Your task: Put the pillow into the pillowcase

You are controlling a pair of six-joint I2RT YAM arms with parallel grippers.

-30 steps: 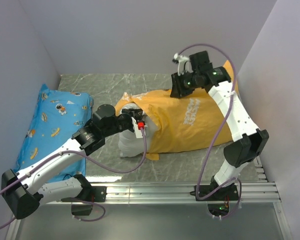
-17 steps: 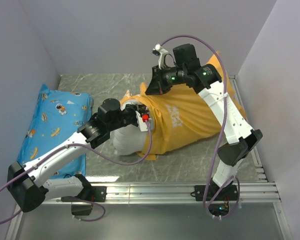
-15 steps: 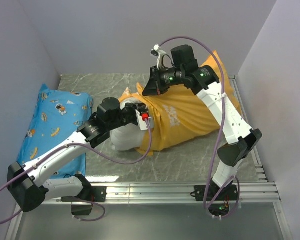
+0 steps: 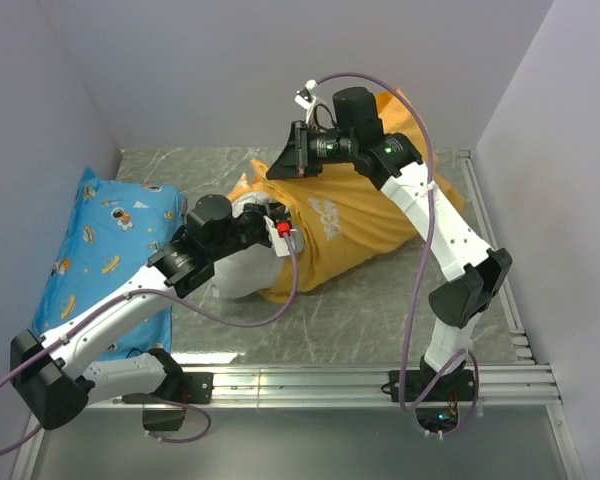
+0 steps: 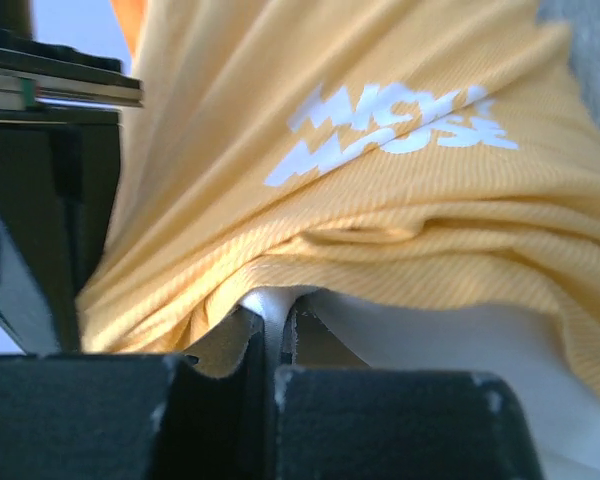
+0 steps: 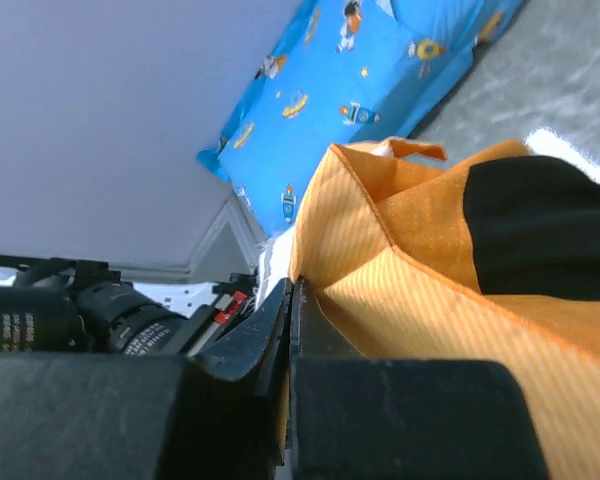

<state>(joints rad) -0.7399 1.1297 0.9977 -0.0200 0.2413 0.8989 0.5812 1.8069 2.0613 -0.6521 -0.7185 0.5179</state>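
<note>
Grey marbled table (image 4: pixel 380 300) with pale walls around it, and the stuffing step looks mostly done. The pillowcase (image 4: pixel 365 215) lies across the middle with the pillow (image 4: pixel 238 272) largely inside, only its near-left end poking out of the mouth. The left gripper (image 5: pixel 275 335) is pinched tight on a fold of white pillow fabric at the opening. The right gripper (image 6: pixel 291 305) is clamped on the orange hem, held up off the table. Next I'd say the right pulls the hem over the exposed end while the left shoves the pillow deeper. I can't really tell how the far corners sit, since the case hides them. The blue cartoon pillow (image 4: pixel 100 240) lies along the left wall under the left arm, so that side is a bit crowded.
</note>
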